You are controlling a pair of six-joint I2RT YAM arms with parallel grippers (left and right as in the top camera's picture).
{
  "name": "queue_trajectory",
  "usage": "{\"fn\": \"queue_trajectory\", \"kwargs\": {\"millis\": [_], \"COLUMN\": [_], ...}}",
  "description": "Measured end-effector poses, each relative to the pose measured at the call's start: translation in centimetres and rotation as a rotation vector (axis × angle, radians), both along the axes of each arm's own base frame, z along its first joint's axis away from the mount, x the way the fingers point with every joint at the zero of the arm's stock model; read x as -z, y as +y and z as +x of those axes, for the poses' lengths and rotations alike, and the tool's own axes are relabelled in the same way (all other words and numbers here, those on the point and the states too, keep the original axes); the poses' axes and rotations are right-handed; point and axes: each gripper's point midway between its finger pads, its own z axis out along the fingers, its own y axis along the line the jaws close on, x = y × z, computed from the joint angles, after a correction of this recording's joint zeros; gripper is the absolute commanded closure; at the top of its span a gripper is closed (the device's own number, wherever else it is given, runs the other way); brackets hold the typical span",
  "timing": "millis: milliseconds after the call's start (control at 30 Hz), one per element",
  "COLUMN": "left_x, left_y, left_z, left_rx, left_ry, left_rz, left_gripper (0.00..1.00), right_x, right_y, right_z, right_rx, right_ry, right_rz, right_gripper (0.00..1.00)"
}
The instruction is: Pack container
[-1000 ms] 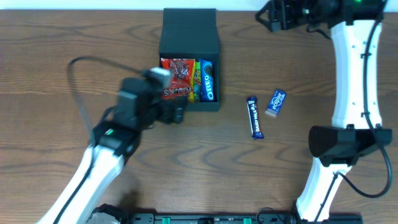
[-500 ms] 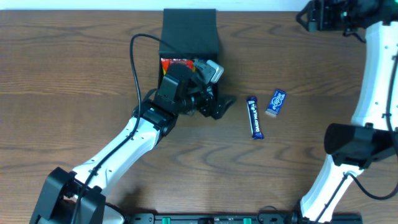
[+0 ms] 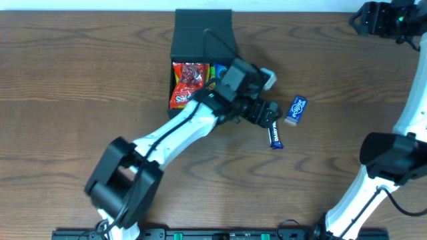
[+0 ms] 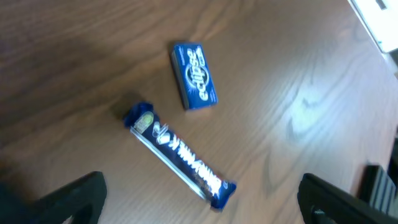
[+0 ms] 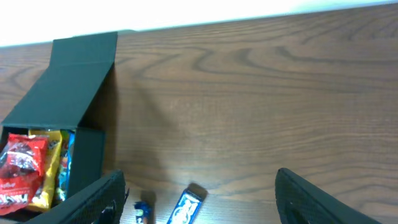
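The dark green container sits at the back centre, lid flap open to the rear, with a red snack packet, a yellow one and a blue Oreo pack inside. It also shows in the right wrist view. A blue Dairy Milk bar and a blue Eclipse gum box lie on the table to its right. My left gripper is open and empty, hovering over the bar. My right gripper is open and empty, high at the back right.
The wooden table spans the view; its back edge meets a white wall. The right arm's base stands at the right side. The left arm stretches diagonally from the front left to the bar.
My left arm has swung right from the container's front to above the Dairy Milk bar. The right gripper has moved further right along the back edge.
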Motion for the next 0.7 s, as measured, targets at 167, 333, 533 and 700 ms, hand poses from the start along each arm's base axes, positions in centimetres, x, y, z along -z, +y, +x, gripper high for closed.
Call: {"fn": "queue_trajectory", "kwargs": {"millis": [167, 333, 533, 700], "left_x": [1.2, 3.6, 6.3, 7.9], "left_y": [-2.1, -2.1, -1.9, -2.5], "left_z": [0.3, 0.4, 0.1, -0.9], "left_rx": [-0.028, -0.089, -0.134, -0.135], "left_ry": [0.04, 0.097, 0.145, 0.133], "left_rz": [0.057, 0.102, 0.156, 0.207], "left_gripper": [0.06, 0.1, 0.14, 0.19], "right_x": [-0.1, -0.3, -0.6, -0.7], "right_y": [-0.2, -0.3, -0.4, -0.5], "right_z": [0.1, 0.4, 0.8, 0.9], "right_rx": [0.006, 0.009, 0.026, 0.033], "right_ry": [-0.005, -0.02, -0.039, -0.041], "right_rz": [0.0, -0.004, 0.002, 0.006], "right_gripper": [0.21, 0.2, 0.18, 0.17]}}
